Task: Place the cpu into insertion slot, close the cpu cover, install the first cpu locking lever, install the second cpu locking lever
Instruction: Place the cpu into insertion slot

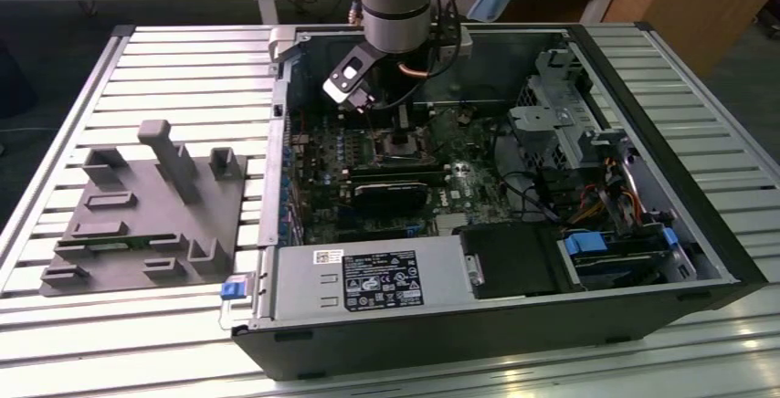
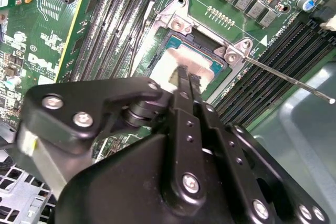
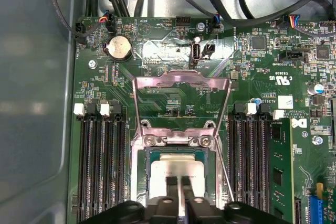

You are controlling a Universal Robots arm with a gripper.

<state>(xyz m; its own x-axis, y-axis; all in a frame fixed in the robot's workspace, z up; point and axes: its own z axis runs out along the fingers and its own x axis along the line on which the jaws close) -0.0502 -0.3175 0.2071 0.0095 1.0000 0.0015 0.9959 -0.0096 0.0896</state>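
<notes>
Down inside the open black computer tower case (image 1: pixel 488 325) on the slatted metal table (image 1: pixel 159 60), the grey robot arm (image 1: pixel 396 15) reaches steeply downward over the green motherboard (image 3: pixel 247 72). Its black gripper (image 3: pixel 177 181) has both fingers drawn together, tips at the top of the small square grey-metal cpu (image 3: pixel 163 169), which lies in the dark, silver-ringed insertion slot (image 3: pixel 140 174). At the slot's edge, the thin silvery frame-shaped cpu cover (image 3: pixel 181 81) stands swung open, clear of the chip.

Green, finely traced motherboard (image 3: pixel 173 98); pale silver-grey cpu (image 3: pixel 176 167); silvery cpu cover (image 3: pixel 181 80); black memory slots (image 3: pixel 100 166); matt black tool (image 3: pixel 178 180); silver-grey worktop (image 1: pixel 73 69), striped with parallel ribs.
</notes>
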